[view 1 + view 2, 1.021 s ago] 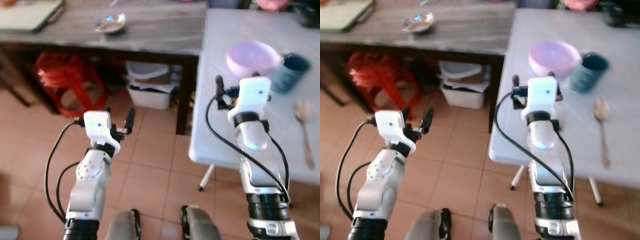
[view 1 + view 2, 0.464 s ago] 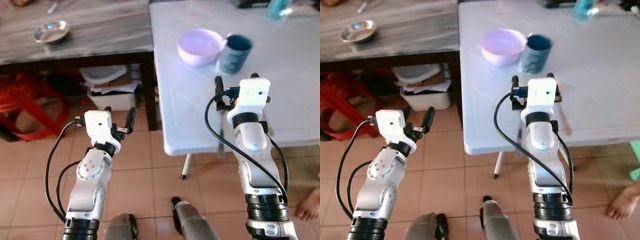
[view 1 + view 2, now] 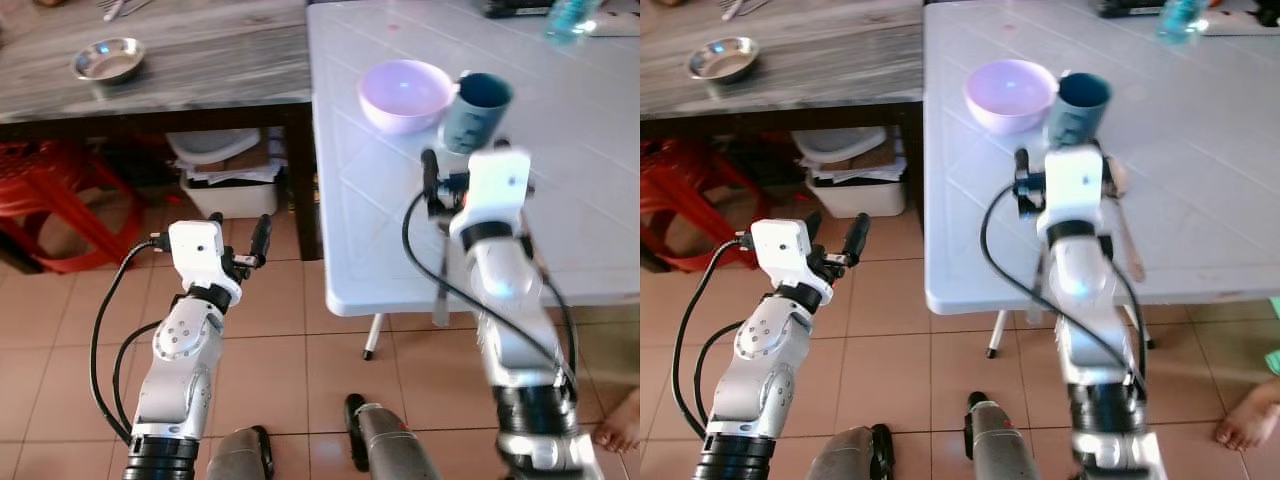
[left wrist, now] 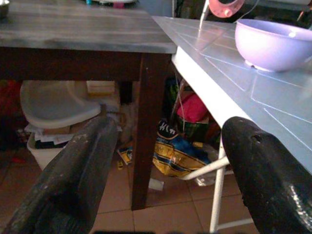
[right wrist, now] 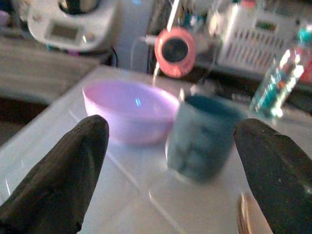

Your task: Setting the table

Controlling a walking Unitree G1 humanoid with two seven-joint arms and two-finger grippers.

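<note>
Teal cup point(image 5: 204, 138) sits just ahead of spread right pincer point(image 5: 170, 170), seemingly untouched.

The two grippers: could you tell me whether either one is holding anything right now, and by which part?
Nothing is held. The left gripper is open over the floor, and the right gripper is open above the white table, facing the teal cup.

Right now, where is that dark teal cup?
The teal cup stands on the white table, on the robot's right, beside the lilac bowl and just beyond the open right claw.
</note>
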